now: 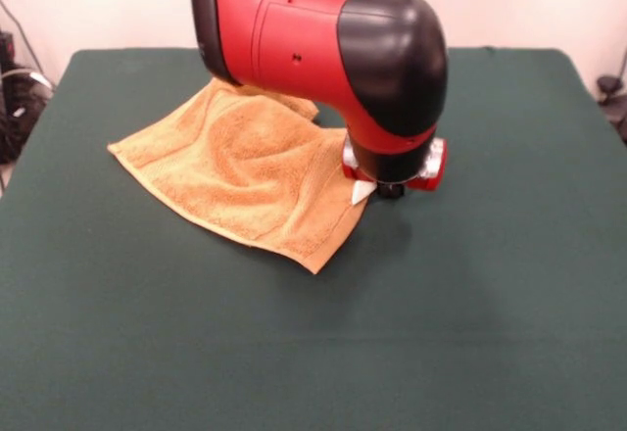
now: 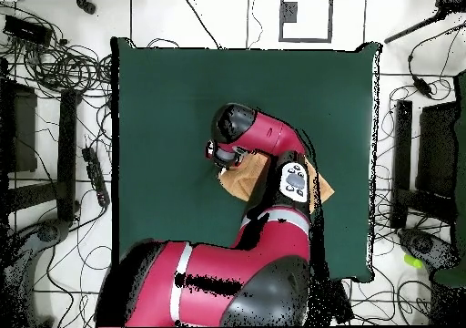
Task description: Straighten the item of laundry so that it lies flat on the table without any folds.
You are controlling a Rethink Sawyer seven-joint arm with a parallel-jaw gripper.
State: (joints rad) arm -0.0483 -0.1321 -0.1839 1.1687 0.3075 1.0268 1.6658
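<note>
Bare green table (image 1: 313, 353) fills the near side — plenty of open room. Beyond it the towel (image 1: 245, 171) lies rumpled, its near corner pointing forward, its right edge at the gripper (image 1: 390, 188) — whether that's pinching, I can't tell.

We are seeing the rumpled orange-tan terry towel (image 1: 245, 171) lying on the dark green felt surface (image 1: 490, 284), our red-and-black arm (image 1: 323, 49) hanging over its right edge.
</note>
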